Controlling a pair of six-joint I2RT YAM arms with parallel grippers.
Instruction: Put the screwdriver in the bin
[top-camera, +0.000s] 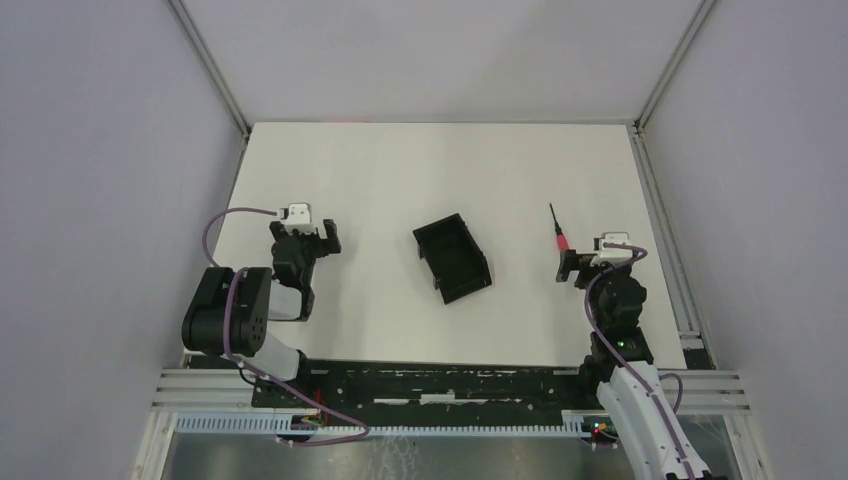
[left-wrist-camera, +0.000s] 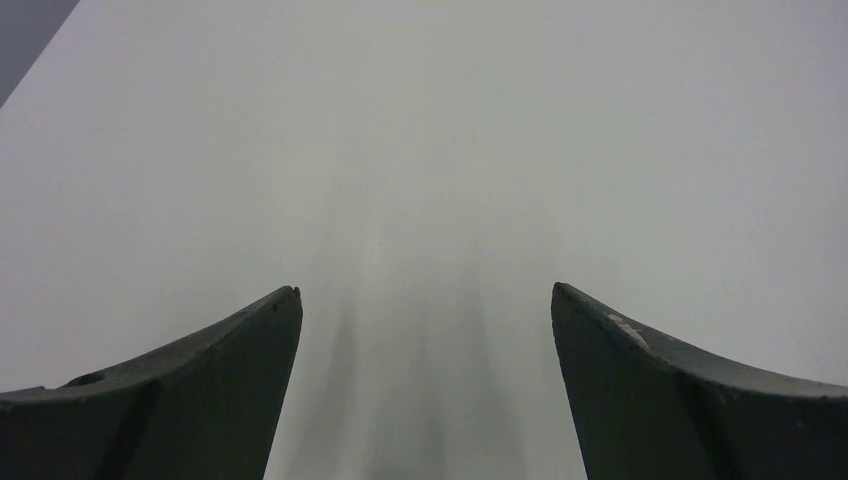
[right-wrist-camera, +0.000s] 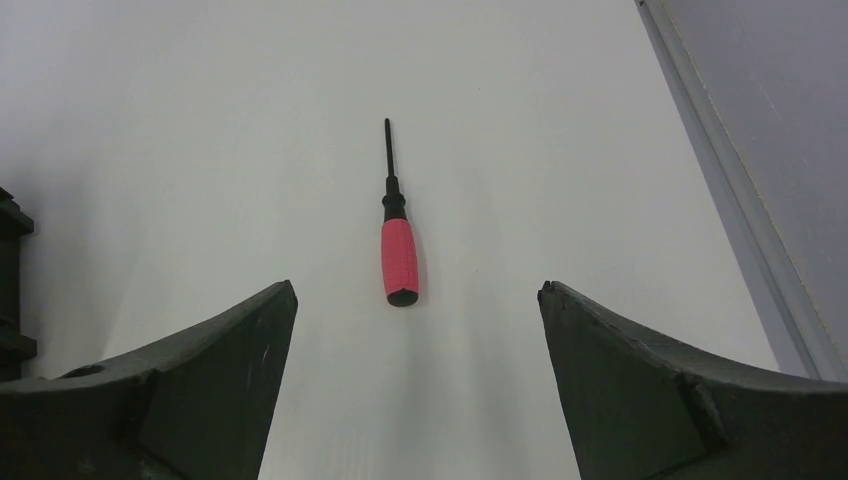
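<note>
At the near edge, both arms rise from a metal rail (top-camera: 200, 385). The left arm (top-camera: 235, 315) is folded tight over its base, with a purple cable (top-camera: 228, 222) looping from its wrist. Its forearm is short and aimed toward 12 o'clock, so the left gripper (left-wrist-camera: 425, 290) sits low over the bare white surface (top-camera: 400, 170). Its jaws are spread wide, with nothing between them. The right arm (top-camera: 625, 375) stretches up from the near right corner in a straighter line, wrist bent down. The right gripper (right-wrist-camera: 417, 283) also faces 12 o'clock with its jaws wide apart and empty. Just beyond those jaws, centred on the gap and not touching either finger, the screwdriver (right-wrist-camera: 399, 262) lies flat on the surface. Its red handle is toward the gripper and its slim black shaft points away to about 12 o'clock. The bin (top-camera: 455, 262) stands in the middle of the surface between the two grippers, at 9 o'clock from the screwdriver and well apart from it. It is open-topped, turned at a slant, and holds nothing.
</note>
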